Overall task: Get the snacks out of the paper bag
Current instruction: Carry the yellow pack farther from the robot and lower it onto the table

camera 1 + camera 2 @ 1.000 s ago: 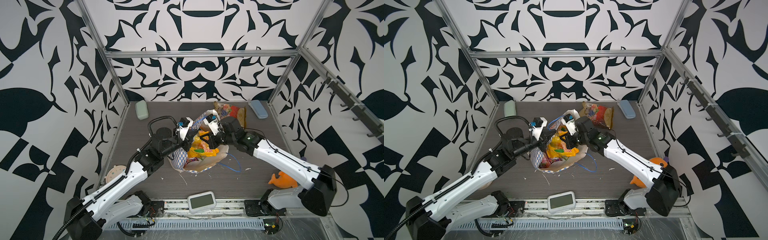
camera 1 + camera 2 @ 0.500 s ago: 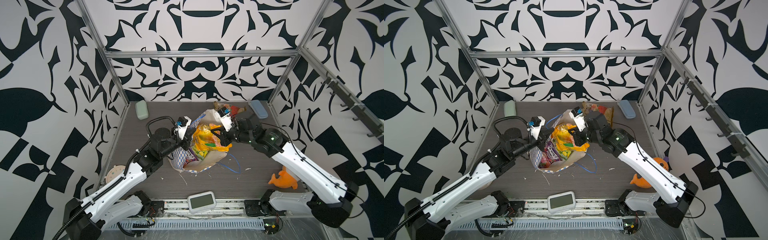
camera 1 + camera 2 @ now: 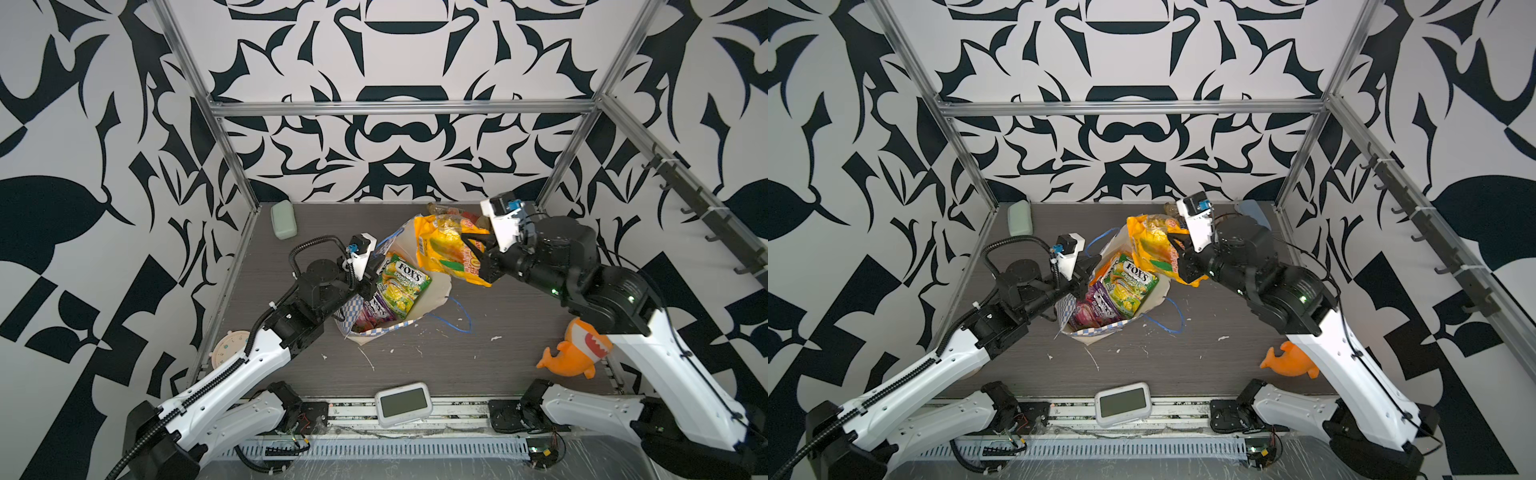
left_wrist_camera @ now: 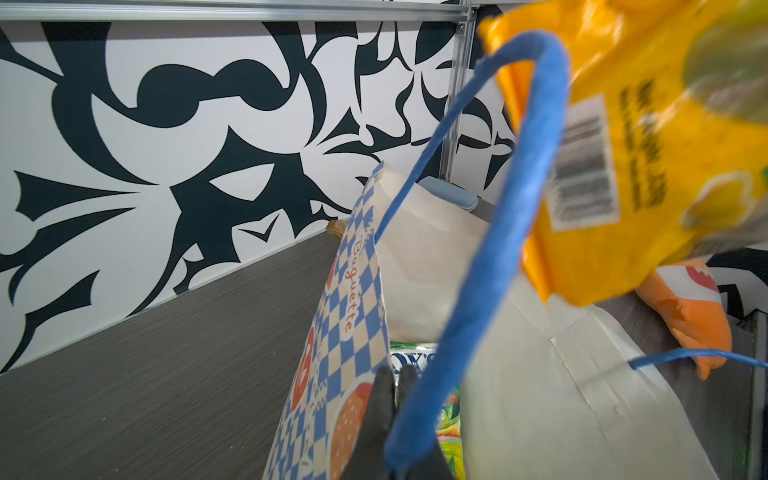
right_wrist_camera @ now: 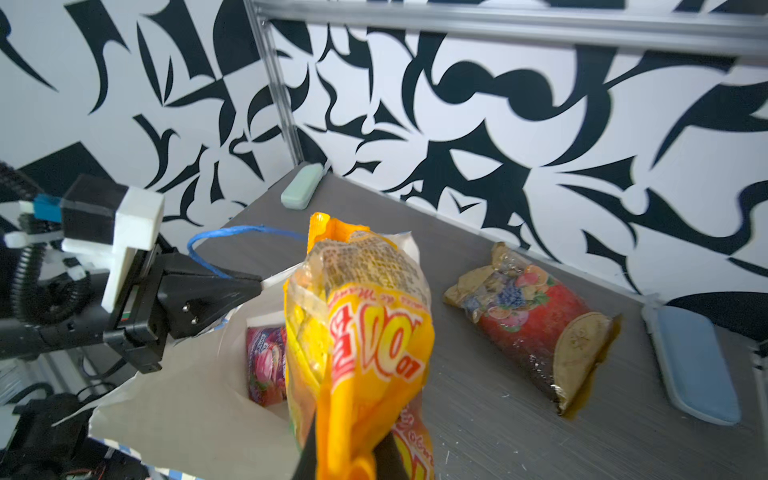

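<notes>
The paper bag stands mid-table with its mouth open. My left gripper is shut on its left rim, next to a blue cord handle. My right gripper is shut on a yellow-orange snack bag, held in the air over the bag's far right edge. Inside lie a green FOX'S packet, a purple packet and a pink one. A red-gold fruit-print bag lies on the table at the back.
An orange plush shark lies by the right arm. A green case and a blue case sit in the back corners. A white display rests at the front edge. The other blue handle trails on the table.
My right gripper has pulled the yellow-orange bag up out of the paper bag and carried it back and to the right. The left gripper has kept its hold on the rim.
</notes>
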Robot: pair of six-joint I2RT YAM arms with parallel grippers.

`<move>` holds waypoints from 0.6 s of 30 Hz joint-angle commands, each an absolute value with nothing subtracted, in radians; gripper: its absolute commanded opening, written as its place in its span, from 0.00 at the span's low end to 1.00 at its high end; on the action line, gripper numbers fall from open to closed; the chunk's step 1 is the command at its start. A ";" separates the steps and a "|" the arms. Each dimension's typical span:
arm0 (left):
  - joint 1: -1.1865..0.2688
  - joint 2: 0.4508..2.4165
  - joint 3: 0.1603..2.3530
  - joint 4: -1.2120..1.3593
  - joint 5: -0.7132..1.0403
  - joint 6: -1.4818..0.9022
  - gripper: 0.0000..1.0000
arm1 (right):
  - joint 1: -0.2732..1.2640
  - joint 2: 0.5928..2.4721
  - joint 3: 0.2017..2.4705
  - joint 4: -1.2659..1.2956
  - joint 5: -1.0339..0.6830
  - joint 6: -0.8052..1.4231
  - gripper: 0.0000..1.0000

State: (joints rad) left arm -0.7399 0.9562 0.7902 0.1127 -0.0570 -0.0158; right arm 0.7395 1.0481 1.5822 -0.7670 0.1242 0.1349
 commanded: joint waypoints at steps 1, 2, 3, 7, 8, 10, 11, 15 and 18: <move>-0.744 0.928 0.785 0.158 -0.060 -0.010 0.00 | 0.740 0.972 1.628 -0.676 0.314 0.127 0.00; -0.744 0.928 0.785 0.161 -0.059 -0.010 0.00 | 0.741 0.960 1.616 -0.678 0.372 0.116 0.00; -0.744 0.929 0.785 0.163 -0.057 -0.011 0.00 | 0.740 0.949 1.605 -0.685 0.432 0.112 0.00; -0.744 0.935 0.792 0.165 -0.050 -0.010 0.00 | 0.734 0.930 1.536 -0.697 0.576 0.113 0.00; -0.744 0.937 0.792 0.169 -0.047 -0.011 0.00 | 0.729 0.934 1.513 -0.704 0.602 0.122 0.00; -0.744 0.941 0.794 0.172 -0.041 -0.010 0.00 | 0.685 0.951 1.477 -0.724 0.606 0.154 0.00; -0.744 0.941 0.798 0.172 -0.037 -0.011 0.00 | 0.635 0.963 1.453 -0.729 0.551 0.183 0.00; -0.744 0.939 0.797 0.172 -0.028 -0.013 0.00 | 0.312 1.051 1.338 -0.714 0.093 0.302 0.00; -0.744 0.930 0.794 0.170 -0.025 -0.016 0.00 | 0.203 1.077 1.199 -0.571 -0.134 0.353 0.00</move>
